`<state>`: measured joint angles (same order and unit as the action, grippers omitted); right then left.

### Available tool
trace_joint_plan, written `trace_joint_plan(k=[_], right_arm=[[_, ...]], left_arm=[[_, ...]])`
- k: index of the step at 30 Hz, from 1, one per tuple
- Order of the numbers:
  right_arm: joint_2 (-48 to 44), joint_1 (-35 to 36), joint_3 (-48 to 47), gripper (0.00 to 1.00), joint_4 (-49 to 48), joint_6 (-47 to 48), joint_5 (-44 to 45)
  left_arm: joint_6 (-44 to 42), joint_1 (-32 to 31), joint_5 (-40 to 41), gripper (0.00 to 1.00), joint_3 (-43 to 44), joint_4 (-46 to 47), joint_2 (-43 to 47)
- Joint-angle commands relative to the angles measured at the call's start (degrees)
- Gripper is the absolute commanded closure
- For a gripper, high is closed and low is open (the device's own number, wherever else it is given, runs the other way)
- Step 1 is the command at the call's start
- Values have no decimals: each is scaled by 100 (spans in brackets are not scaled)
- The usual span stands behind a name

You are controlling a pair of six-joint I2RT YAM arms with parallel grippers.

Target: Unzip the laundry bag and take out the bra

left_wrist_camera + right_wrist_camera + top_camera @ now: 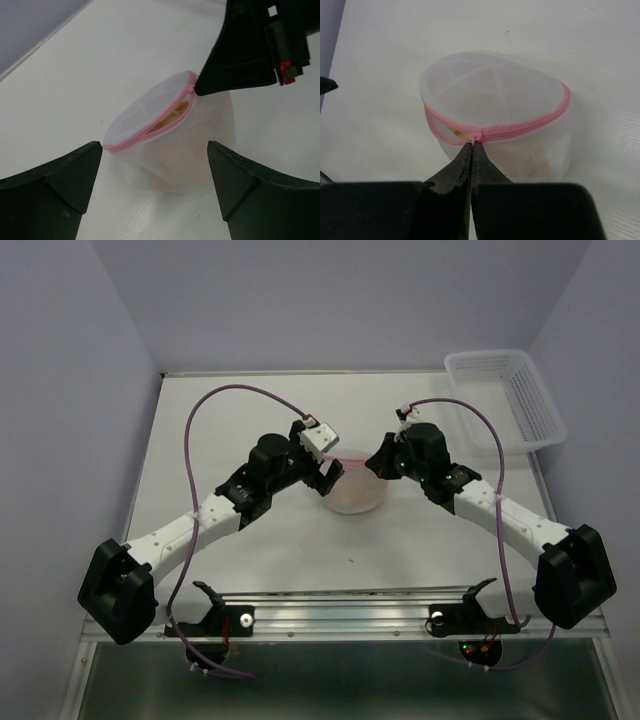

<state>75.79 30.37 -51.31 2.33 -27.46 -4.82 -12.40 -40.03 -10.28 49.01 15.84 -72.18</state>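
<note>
The laundry bag (352, 490) is a round white mesh pouch with a pink zipper, standing mid-table between both grippers. My right gripper (472, 145) is shut on the pink zipper pull (475, 136) at the bag's right side. The zipper is partly open to the left of the pull, leaving a narrow gap (167, 119). Pale beige fabric of the bra (172, 116) shows through that gap and faintly through the mesh. My left gripper (155, 175) is open, its fingers either side of the bag (170, 145) without touching it. The right gripper's fingertips (200, 87) also show in the left wrist view.
A white plastic lattice basket (505, 395) stands at the back right corner. Purple cables loop over both arms. The enclosure walls stand to the left, back and right.
</note>
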Motion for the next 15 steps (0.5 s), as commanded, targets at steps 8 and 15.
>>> trace_joint_plan(k=[8,15], right_arm=[[-152,189,-213,99,-66,-295,-151],[-293,189,-186,99,-13,-207,-308]], left_arm=[[-842,-49,-1327,1,-33,43,3],[-1396,-49,-1467,1,757,-265,-752]])
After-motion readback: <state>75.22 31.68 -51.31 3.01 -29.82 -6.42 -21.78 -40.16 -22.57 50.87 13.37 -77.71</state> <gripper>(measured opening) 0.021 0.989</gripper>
